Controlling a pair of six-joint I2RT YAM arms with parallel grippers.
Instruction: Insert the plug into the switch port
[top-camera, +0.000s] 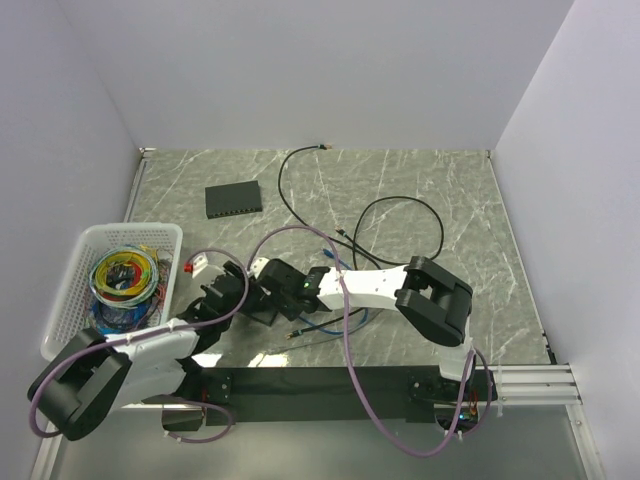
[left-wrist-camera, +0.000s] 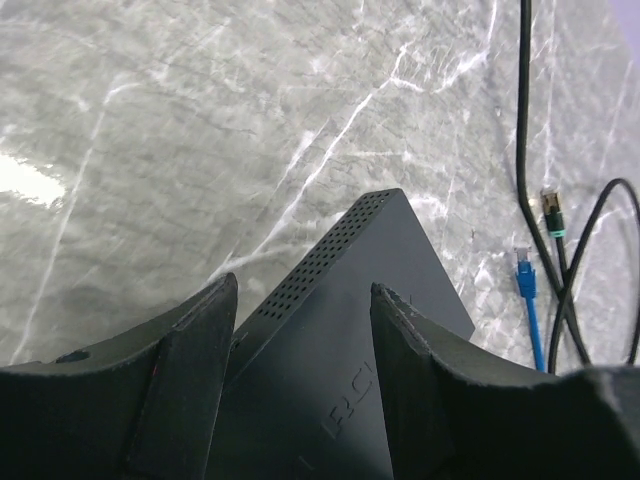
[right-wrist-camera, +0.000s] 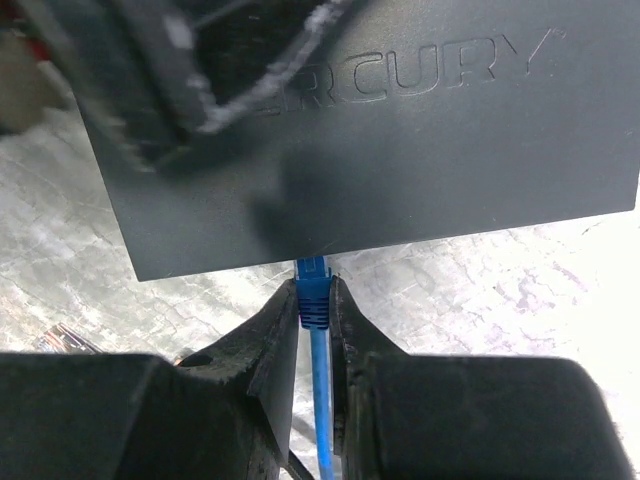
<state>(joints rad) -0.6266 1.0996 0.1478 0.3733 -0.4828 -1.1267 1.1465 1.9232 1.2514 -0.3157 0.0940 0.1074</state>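
Observation:
My left gripper (left-wrist-camera: 303, 300) is part open over a black network switch (left-wrist-camera: 345, 300), its fingers above the case, with one corner of the switch pointing away. In the right wrist view the same switch (right-wrist-camera: 400, 140) fills the top, with "MERCURY" embossed on it. My right gripper (right-wrist-camera: 315, 300) is shut on a blue plug (right-wrist-camera: 312, 298), whose tip meets the switch's near edge. The blue cable (right-wrist-camera: 322, 400) trails back between the fingers. The port itself is hidden. In the top view both grippers meet at the front left, left (top-camera: 235, 290) and right (top-camera: 272, 283).
A second black switch (top-camera: 233, 200) lies at the back left. A white basket (top-camera: 60, 300) of coloured cables stands at the left edge. Black cables (top-camera: 400, 215) loop over the middle. A loose blue plug (left-wrist-camera: 524, 272) and a gold-tipped black cable (left-wrist-camera: 551, 208) lie to the right.

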